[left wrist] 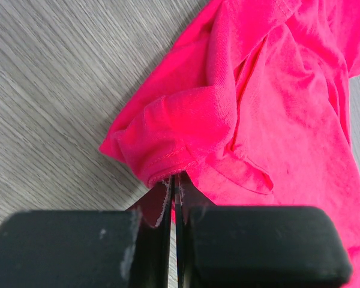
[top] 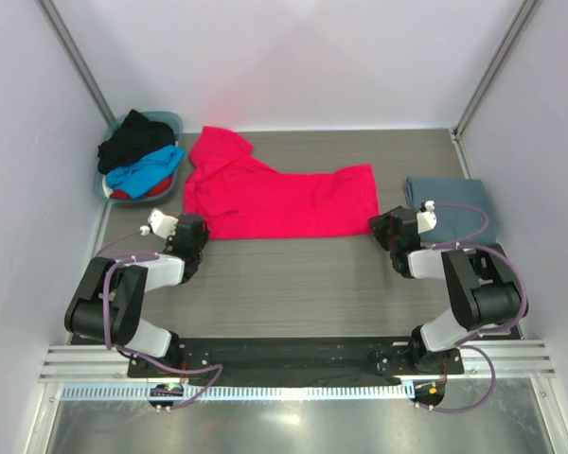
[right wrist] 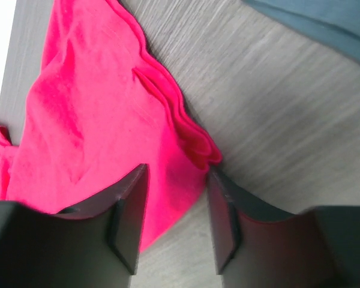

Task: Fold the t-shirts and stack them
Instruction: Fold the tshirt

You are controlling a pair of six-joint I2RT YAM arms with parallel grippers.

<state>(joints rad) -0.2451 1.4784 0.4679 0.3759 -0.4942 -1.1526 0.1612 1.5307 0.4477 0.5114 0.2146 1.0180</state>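
Red-pink t-shirt point(top: 275, 194), centre frame: where does it lie, and which way does it run? — Desk

Flat on the table point(top: 293, 284), just beyond both wrists. The long axis goes left to right across the top view, with the sleeves bunched at the left end and a straighter edge at the right. Its near edge runs from one claw to the other. — Photographer

And the claws? — Desk

Left gripper point(left wrist: 173, 180) is closed on the near-left corner, a rolled fold of cloth nipped at the fingertips. Right gripper point(right wrist: 178, 171) stands parted, one finger either side of the near-right corner. The cloth lies between them, and nothing is gripped at that corner yet. — Photographer

Which arm is nearer? — Desk

Each has its own corner, so neither need reach across. My reading is that the fold depends on that near edge being held at both ends. The right claw would have to pinch first. Then the pair could carry the edge away from the bases, across the shirt's short axis, toward the far edge. — Photographer

Anything else in shot? — Desk

A folded grey-blue t-shirt point(top: 450, 200) lies just beside the right claw, apart from the red one, and is the likely base of the stack. A basket point(top: 167, 116) in the far-left corner holds black, blue and red shirts point(top: 137, 156). — Photographer
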